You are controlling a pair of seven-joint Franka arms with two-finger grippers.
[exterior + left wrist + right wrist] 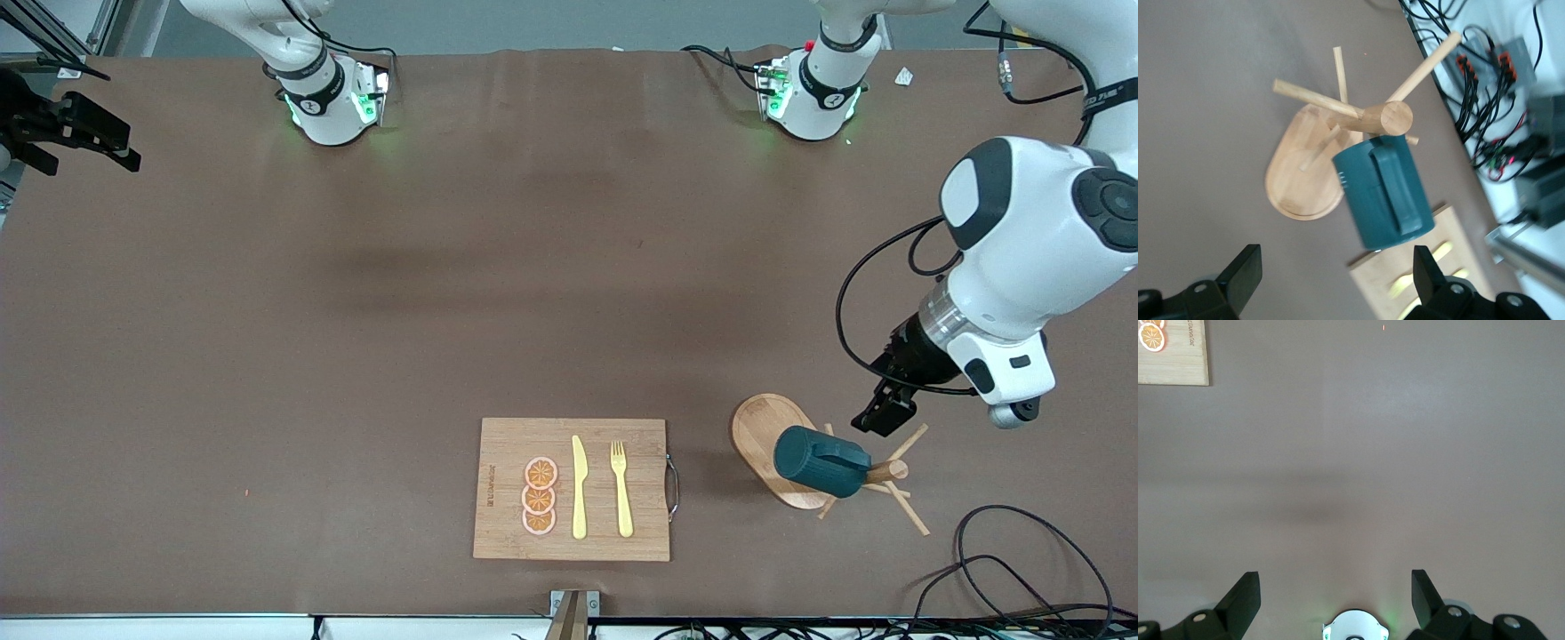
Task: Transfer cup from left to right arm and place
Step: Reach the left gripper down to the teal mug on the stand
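The cup [820, 460] is hanging on a wooden mug tree [880, 469] that is standing on an oval wooden base [765, 436] near the left arm's end of the table, at the edge nearer to the front camera. The left gripper [885, 411] is hovering just above the tree's pegs and close beside the cup, its fingers spread wide apart and gripping nothing; in the left wrist view the cup [1383, 191] is showing between and ahead of the two dark fingers [1239, 275], handle facing the camera, not touching either one. The right gripper [80, 133] is waiting at the right arm's end of the table, well apart from the cup, with its fingers [1241, 600] also spread open over bare brown table [1351, 453]. Counting things: one cup, one mug tree with several pegs, and one bamboo cutting board [507, 462] lying toward the middle of the near edge. On the board are lying three orange slices [540, 496] in a row, one yellow knife [580, 489] and one yellow fork [621, 487], the knife sitting between the slices and the fork. Black cables [1013, 569] are trailing near the tree.
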